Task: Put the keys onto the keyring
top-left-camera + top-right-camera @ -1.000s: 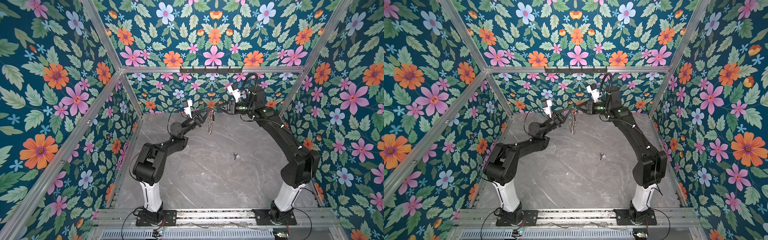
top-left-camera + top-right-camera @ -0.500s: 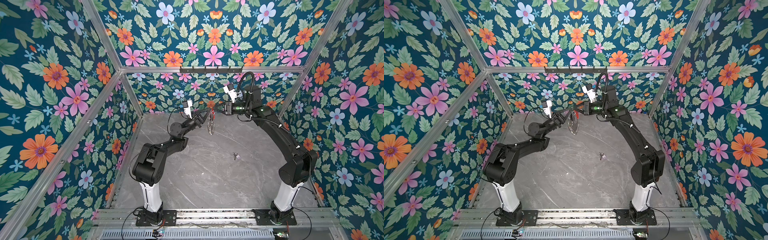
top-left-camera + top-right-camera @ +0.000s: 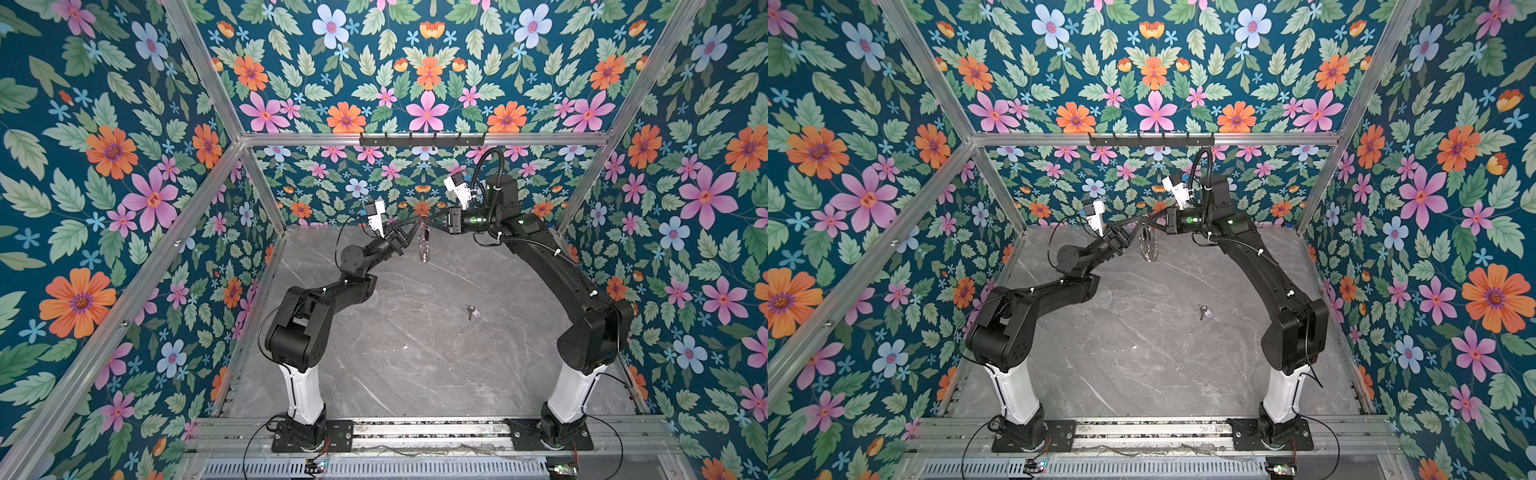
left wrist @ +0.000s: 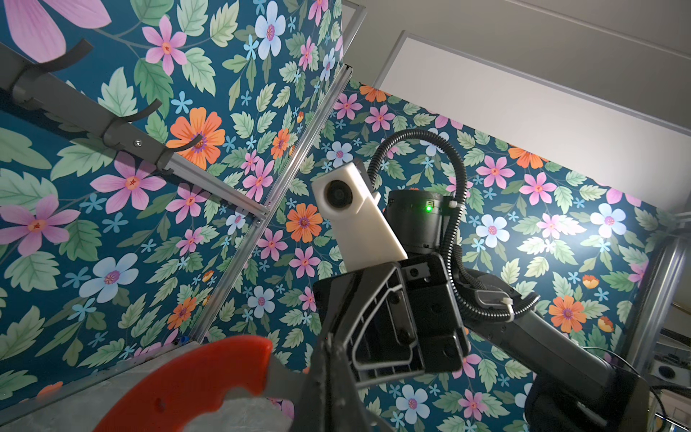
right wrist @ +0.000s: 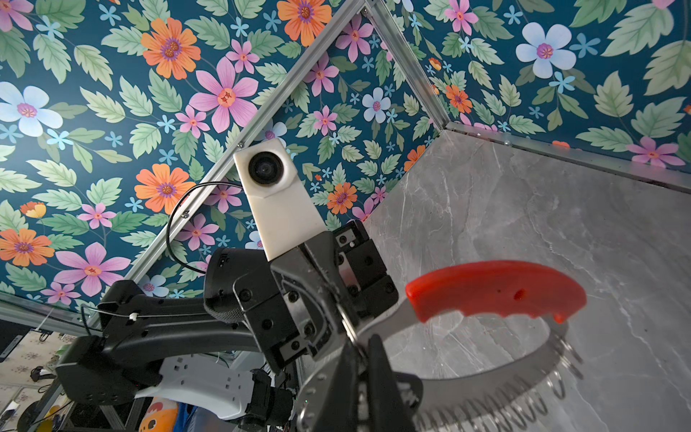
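Note:
The keyring [image 3: 424,246] [image 3: 1148,247] hangs in the air near the back wall, its small silver rings dangling below. My left gripper [image 3: 417,225] [image 3: 1139,227] is shut on the band beside the red section [image 4: 194,377]. My right gripper [image 3: 431,222] [image 3: 1153,220] meets it from the opposite side. In the right wrist view that gripper [image 5: 359,351] is shut on the metal band next to the red section [image 5: 493,291]. The keys [image 3: 471,311] [image 3: 1203,311], a small key with a pale tag, lie on the grey floor right of centre, far below both grippers.
A dark rail of hooks [image 3: 422,139] runs along the back frame above the grippers. Flowered walls and aluminium posts close in the grey marble floor [image 3: 415,353] on three sides. Both arm bases stand on the front rail.
My right gripper has moved left to the keyring's top and closed on it. The left gripper has kept its hold, and the keyring has shifted only slightly.

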Controlling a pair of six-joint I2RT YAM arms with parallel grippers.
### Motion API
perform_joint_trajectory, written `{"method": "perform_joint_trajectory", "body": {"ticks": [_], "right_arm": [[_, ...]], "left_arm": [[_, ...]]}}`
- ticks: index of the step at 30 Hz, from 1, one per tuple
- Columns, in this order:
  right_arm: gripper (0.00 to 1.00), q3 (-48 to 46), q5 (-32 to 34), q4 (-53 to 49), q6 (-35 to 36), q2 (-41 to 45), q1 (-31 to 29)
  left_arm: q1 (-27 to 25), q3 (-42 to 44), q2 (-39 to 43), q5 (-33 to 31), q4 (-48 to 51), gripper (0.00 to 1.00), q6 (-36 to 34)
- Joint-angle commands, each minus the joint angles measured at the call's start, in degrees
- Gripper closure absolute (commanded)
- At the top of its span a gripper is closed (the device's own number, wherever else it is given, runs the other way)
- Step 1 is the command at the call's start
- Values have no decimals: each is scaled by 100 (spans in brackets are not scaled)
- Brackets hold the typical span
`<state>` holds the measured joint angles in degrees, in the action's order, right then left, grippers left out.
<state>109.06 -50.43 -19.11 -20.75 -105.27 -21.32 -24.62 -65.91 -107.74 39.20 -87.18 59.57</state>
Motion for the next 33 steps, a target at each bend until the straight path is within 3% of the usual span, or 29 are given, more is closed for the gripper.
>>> {"method": "perform_joint_trajectory", "body": {"ticks": [1,8,12,15,18,22,24,28,33], "right_arm": [[98,19,-15,176,17,51,-3],[100,93,138,-137,322,43,-4],[100,283,416,-680,793,-20,-4],[100,475,908,-1277,1440,-77,-34],[100,548,1842,-1831,2367,-120,-134],[100,681,3367,-2369,3712,-269,-471],[100,747,3754,-2480,4014,-344,-598],[100,622,3481,-2391,4015,-294,-652],[100,-179,3199,-1811,4375,100,-820]], "left_arm": [[4,-4,74,61,-344,100,-33],[9,46,17,152,-264,100,-212],[86,143,142,406,277,82,-825],[196,266,397,641,1081,71,-1690],[206,396,830,631,2435,65,-3192],[168,372,1199,649,4191,64,-5456],[168,346,1246,742,4615,64,-6113],[175,75,1239,1204,5516,65,-7017],[208,-402,1163,1514,6485,66,-7453]]}}
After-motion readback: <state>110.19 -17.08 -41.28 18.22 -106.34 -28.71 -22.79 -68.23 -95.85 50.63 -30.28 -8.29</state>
